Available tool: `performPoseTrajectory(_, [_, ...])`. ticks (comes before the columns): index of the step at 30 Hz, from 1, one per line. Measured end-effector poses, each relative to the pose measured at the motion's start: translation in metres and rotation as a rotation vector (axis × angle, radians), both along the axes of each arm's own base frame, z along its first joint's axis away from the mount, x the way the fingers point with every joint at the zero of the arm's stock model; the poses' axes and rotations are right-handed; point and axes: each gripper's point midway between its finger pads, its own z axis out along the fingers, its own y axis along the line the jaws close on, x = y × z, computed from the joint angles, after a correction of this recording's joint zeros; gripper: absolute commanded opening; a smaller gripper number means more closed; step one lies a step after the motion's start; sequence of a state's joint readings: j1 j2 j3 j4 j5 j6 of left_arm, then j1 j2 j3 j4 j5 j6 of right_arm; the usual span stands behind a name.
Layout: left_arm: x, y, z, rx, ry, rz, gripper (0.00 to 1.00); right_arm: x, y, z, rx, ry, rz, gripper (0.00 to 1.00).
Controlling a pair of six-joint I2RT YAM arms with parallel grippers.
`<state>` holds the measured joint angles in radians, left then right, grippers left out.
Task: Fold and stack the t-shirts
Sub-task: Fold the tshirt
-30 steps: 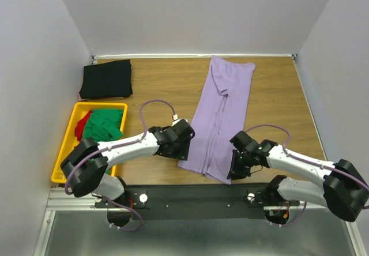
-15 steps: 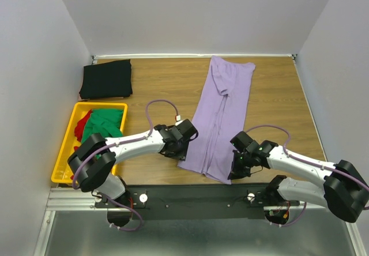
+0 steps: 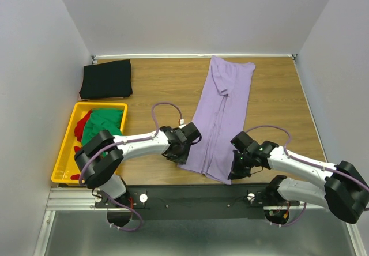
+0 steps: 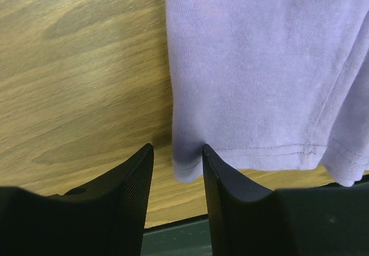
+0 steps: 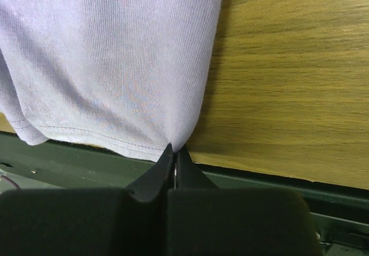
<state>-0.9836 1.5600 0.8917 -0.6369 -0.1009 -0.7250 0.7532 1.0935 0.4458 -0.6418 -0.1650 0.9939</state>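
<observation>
Lying lengthwise on the wooden table, the purple shirt is folded into a long narrow strip. It runs from the far edge, right of centre, to the near edge between the two arms.

The left gripper sits at the strip's near left corner. Its fingers are spread, with the hemmed corner lying in the gap between them. A sliver of bare table shows between the left finger and the cloth edge.

The right gripper is at the near right corner, its fingers pressed together and pinching the hem there.

The black shirt lies folded at the far left corner. A yellow crate stands on the left side. It holds the green shirt and the red shirt, both crumpled.
</observation>
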Motion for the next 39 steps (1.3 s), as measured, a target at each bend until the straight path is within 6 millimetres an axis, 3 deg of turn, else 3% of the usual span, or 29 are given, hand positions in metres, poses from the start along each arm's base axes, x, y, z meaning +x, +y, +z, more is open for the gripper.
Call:
performPoseTrajectory(11, [-0.008, -0.005, -0.004, 0.007, 0.012, -0.029, 0.36, 0.0, 0.0, 0.0, 0.0, -0.001, 0.001, 0.03])
performPoseTrajectory(12, [-0.008, -0.005, -0.004, 0.007, 0.012, -0.032, 0.28, 0.0, 0.0, 0.0, 0.001, -0.001, 0.001, 0.03])
performPoseTrajectory(20, [-0.013, -0.011, -0.004, -0.008, 0.015, -0.043, 0.0, 0.0, 0.0, 0.0, 0.001, -0.005, 0.011, 0.02])
performPoseTrajectory(27, [-0.031, -0.013, -0.003, -0.006, 0.029, -0.065, 0.0, -0.007, 0.0, 0.001, 0.015, 0.014, 0.068, 0.01])
performPoseTrajectory(30, [-0.056, -0.013, -0.003, -0.007, 0.057, -0.102, 0.0, -0.017, -0.004, 0.006, 0.01, 0.043, 0.098, 0.01])
performPoseTrajectory(34, [-0.085, -0.008, 0.001, -0.028, 0.106, -0.129, 0.0, -0.014, -0.005, 0.03, 0.01, 0.012, 0.116, 0.01])
performPoseTrajectory(36, [-0.083, -0.011, 0.009, -0.044, 0.106, -0.121, 0.0, -0.002, -0.006, 0.043, -0.023, -0.036, 0.11, 0.01])
performPoseTrajectory(39, [-0.06, -0.028, 0.028, -0.097, 0.069, -0.089, 0.0, 0.025, -0.006, 0.061, -0.089, -0.119, 0.099, 0.01])
